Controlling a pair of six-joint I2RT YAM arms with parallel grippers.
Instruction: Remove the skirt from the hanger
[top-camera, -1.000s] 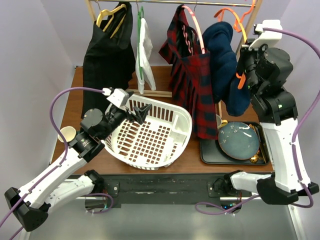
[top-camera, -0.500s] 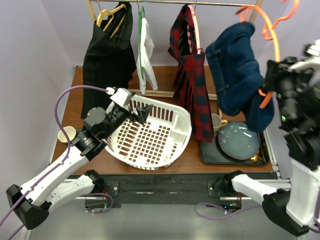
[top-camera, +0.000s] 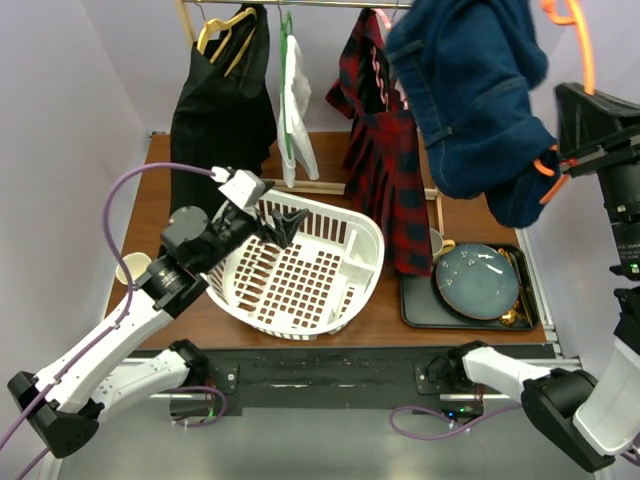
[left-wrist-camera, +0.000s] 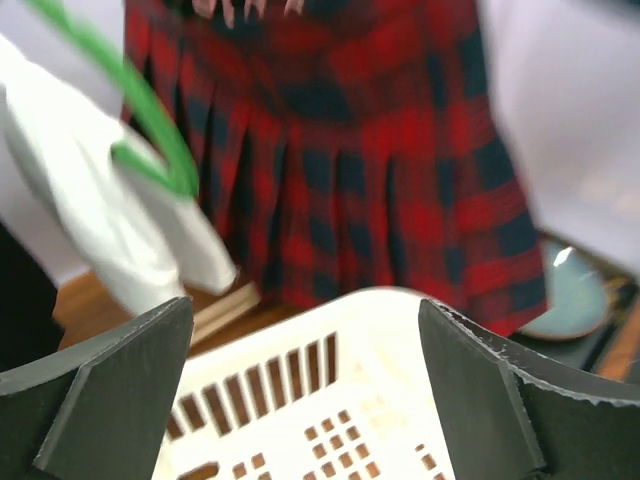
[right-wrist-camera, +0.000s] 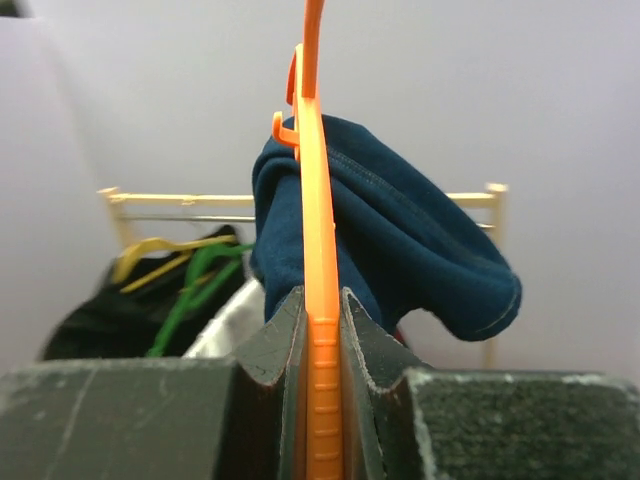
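The red plaid skirt (top-camera: 385, 170) hangs from a pink hanger (top-camera: 377, 62) on the rail; it also fills the top of the left wrist view (left-wrist-camera: 340, 150). My left gripper (top-camera: 283, 222) is open and empty over the far rim of the white basket (top-camera: 370, 240), short of the skirt; the left wrist view shows its jaws (left-wrist-camera: 305, 400) wide apart. My right gripper (top-camera: 556, 165) is shut on an orange hanger (right-wrist-camera: 318, 200) that carries a dark blue garment (top-camera: 470, 90), held high off the rail at the right.
A black garment on a yellow hanger (top-camera: 220, 110) and a white garment on a green hanger (top-camera: 298, 110) hang at the left. A black tray (top-camera: 415, 305) with a blue plate (top-camera: 478, 282) lies at the right. A paper cup (top-camera: 133, 268) stands at the table's left edge.
My right arm has lifted the orange hanger with the blue garment off the rail, up and to the right. The left gripper has barely moved.
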